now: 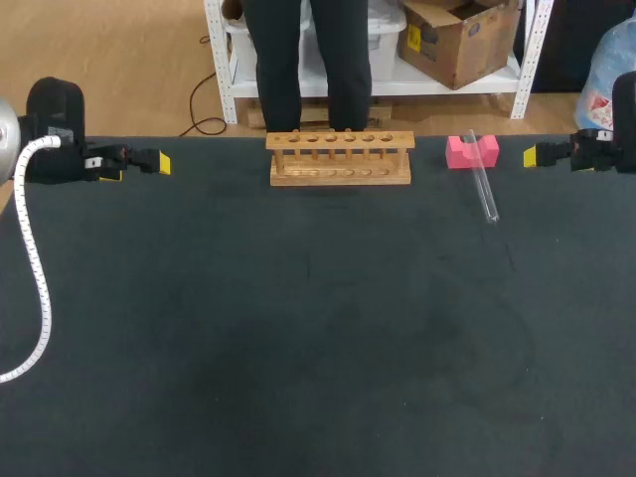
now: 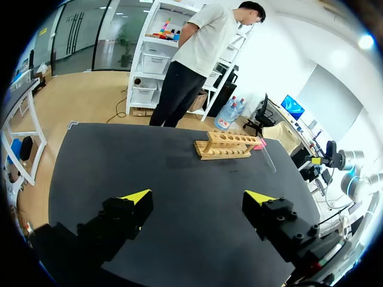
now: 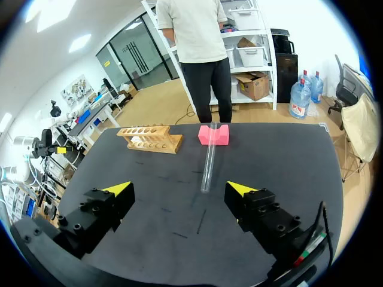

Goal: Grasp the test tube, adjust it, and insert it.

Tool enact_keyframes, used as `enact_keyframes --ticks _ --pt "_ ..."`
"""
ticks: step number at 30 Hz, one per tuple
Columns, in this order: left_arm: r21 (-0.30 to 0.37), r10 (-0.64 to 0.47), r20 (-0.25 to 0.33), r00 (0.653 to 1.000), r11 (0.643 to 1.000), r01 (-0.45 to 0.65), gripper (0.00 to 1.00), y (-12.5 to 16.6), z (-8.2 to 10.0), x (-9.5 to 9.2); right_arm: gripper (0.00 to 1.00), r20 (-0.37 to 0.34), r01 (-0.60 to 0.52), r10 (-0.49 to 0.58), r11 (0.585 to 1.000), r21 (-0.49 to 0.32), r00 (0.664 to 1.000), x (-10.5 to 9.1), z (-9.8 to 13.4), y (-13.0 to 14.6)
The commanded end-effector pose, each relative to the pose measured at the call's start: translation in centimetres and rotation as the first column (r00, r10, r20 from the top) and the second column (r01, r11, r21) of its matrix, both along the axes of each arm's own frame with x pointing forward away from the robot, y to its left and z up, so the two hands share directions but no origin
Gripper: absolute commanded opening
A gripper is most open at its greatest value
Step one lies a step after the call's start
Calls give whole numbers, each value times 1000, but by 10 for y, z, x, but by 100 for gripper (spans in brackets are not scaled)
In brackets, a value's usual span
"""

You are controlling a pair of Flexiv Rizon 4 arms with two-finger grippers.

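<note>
The tube [image 1: 484,189] lies on the worktop [image 1: 298,348] to the right of the rack [image 1: 340,159], its far end on a pink block [image 1: 471,151]. The left gripper [image 2: 200,200] hangs well left of the rack, the right gripper [image 3: 179,190] well right, both spread wide.

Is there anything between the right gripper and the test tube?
Nothing visible. The test tube lies ahead of the open right gripper, its far end propped on the pink block, with only bare table between them.
</note>
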State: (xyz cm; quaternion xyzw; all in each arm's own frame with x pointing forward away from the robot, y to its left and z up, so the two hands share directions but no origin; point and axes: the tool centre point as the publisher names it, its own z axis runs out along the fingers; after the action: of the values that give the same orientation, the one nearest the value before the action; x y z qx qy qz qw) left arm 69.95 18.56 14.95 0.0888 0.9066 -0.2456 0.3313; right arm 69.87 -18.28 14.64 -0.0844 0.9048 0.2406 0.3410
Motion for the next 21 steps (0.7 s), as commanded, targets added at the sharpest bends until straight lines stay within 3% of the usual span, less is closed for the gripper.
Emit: enact_keyframes --ticks 1,21 --pt "7 4 -5 1000 1000 -4 100 -1 1 0 100 -1 3 -3 1000 -4 1000 -1 1 0" --pt "9 -2 10 1000 1000 2 100 2 2 1 100 -1 3 -3 1000 -4 1000 -1 1 0"
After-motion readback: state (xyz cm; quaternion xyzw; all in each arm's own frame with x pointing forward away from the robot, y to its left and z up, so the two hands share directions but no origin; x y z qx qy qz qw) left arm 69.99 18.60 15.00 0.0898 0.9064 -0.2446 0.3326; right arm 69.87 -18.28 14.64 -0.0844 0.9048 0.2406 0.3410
